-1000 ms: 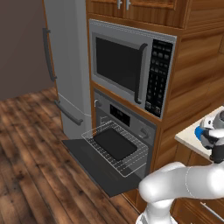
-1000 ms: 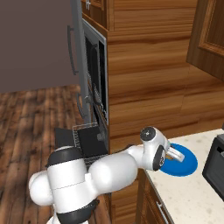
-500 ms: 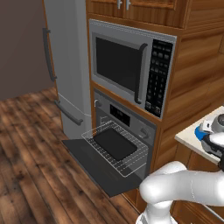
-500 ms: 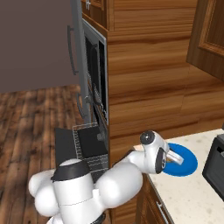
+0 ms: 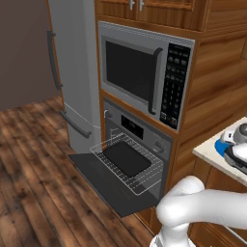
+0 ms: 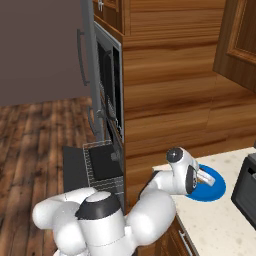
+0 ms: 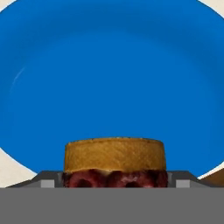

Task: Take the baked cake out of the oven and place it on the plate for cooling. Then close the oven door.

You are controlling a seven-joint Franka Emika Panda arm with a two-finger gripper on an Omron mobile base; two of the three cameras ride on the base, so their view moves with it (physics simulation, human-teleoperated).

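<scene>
The baked cake (image 7: 114, 154), tan on one side and dark reddish underneath, sits between my two fingertips, with my gripper (image 7: 114, 180) shut on it. Right behind the cake lies the bright blue plate (image 7: 109, 74). In the right base view my gripper (image 6: 203, 177) hovers low over the plate (image 6: 212, 190) on the pale counter. The oven (image 5: 136, 131) stands under the microwave. Its door (image 5: 99, 179) is dropped fully open and the wire rack (image 5: 128, 161) is pulled out with a dark tray on it.
A microwave (image 5: 144, 75) with a keypad sits above the oven, and a tall grey fridge (image 5: 72, 72) stands to its left. A dark appliance (image 6: 247, 187) sits on the counter right of the plate. The open door juts over the wooden floor (image 5: 34, 169).
My hand has sunk slightly toward the plate with the cake still in it. The oven door and rack have not moved.
</scene>
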